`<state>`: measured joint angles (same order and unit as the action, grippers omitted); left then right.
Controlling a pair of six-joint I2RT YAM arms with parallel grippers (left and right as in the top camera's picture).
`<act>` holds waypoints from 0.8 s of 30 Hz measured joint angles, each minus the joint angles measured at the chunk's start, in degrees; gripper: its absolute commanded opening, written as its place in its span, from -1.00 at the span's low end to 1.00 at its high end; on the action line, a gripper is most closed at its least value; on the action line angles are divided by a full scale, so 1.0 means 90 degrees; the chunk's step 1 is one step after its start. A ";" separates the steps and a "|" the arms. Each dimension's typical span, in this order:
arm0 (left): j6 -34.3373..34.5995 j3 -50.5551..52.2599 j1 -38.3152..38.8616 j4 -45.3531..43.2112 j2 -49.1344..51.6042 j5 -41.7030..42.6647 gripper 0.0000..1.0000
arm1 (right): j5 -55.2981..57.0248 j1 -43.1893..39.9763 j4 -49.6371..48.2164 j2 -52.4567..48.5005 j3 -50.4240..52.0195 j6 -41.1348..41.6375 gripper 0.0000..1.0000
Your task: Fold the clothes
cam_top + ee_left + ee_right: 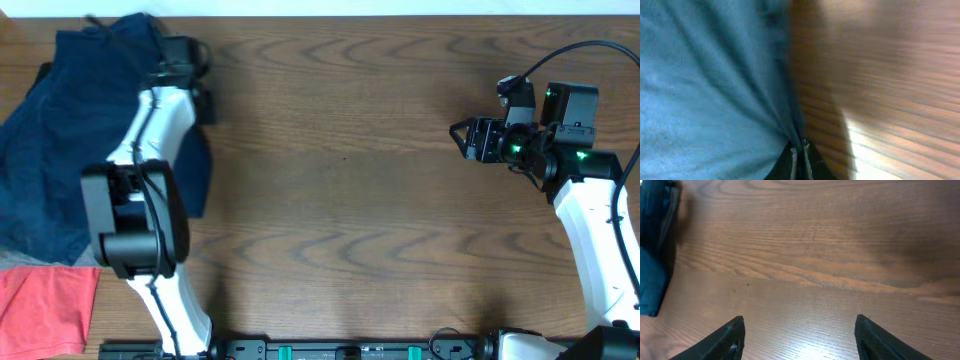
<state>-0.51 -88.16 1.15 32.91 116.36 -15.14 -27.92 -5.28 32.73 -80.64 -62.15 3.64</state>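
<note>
The navy shorts (105,45) lie bunched at the far left corner of the table (340,200), and one dark part of them shows also on the right side of the left arm, lower down. Under and beside them, more to the left edge, lie the lighter blue shorts (40,170), and the coral-red garment (40,305) is at the near left corner, touching the lighter shorts. The left gripper (178,62) reaches over this pile and sits on the upper right part of the navy cloth. In the left wrist view its fingers (799,161) are pressed together, with folds of blue cloth (705,90) running into them like a fan, so the claw is clenched on fabric. This view is blurred and the colour looks paler there, so I judge only from the overhead view that the cloth it grasps is the navy shorts. To the right of the cloth the bare wood (890,75) is visible. The right gripper (465,138) is well apart from all garments, on the right side of the table and pointing to the left. In the right wrist view this gripper (800,322) has its two fingers (732,337) spread wide, released, with only wood grain (815,255) between them.
</note>
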 measured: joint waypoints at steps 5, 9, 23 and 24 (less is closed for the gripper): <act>0.0308 -0.0083 0.1576 -0.0070 -0.0653 0.0345 -0.88 | 0.0019 -0.0070 -0.0010 0.0002 0.0000 0.0005 0.29; 0.0619 -0.0148 0.2489 -0.0299 -0.0733 0.0891 -0.88 | 0.0002 -0.0340 0.0053 0.0083 0.0000 0.0005 0.29; 0.0461 -0.0146 0.2018 0.0265 -0.0651 0.0175 0.46 | -0.0136 -0.0716 0.0622 0.0673 0.0000 -0.0044 0.50; 0.0427 -0.0146 0.1787 0.0306 -0.0651 0.0112 0.46 | -0.0136 -0.0716 0.0622 0.0670 0.0000 -0.0044 0.51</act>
<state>3.33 -89.47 17.23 35.66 110.50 -14.13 -29.15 -11.73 38.33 -74.61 -62.15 3.25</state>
